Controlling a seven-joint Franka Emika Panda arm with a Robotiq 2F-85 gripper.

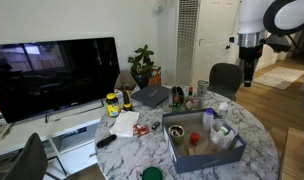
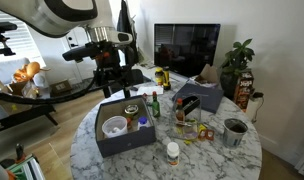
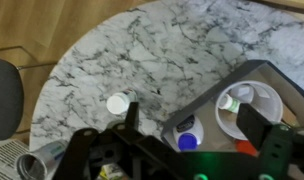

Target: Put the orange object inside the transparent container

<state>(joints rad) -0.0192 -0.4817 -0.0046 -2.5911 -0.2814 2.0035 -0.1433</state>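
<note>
The orange object point(image 3: 247, 148) is a small orange-red lump lying in the grey tray point(image 3: 222, 80); it also shows in an exterior view point(image 1: 195, 139). The transparent container point(image 3: 250, 103) stands in the same tray beside it, with a small white-capped bottle inside; it shows in both exterior views point(image 1: 223, 130) point(image 2: 114, 126). My gripper point(image 3: 197, 125) is open and empty, hanging well above the tray with its fingers spread over the tray's corner. It shows in both exterior views point(image 1: 249, 70) point(image 2: 110, 82).
A blue-capped bottle point(image 3: 187, 135) stands in the tray. A white-capped bottle point(image 3: 117, 103) stands on the marble table point(image 3: 162, 50). A yellow black-capped bottle point(image 1: 112, 102), papers, a metal cup point(image 2: 233, 130), a plant, a TV and a chair point(image 1: 225, 75) surround the tray.
</note>
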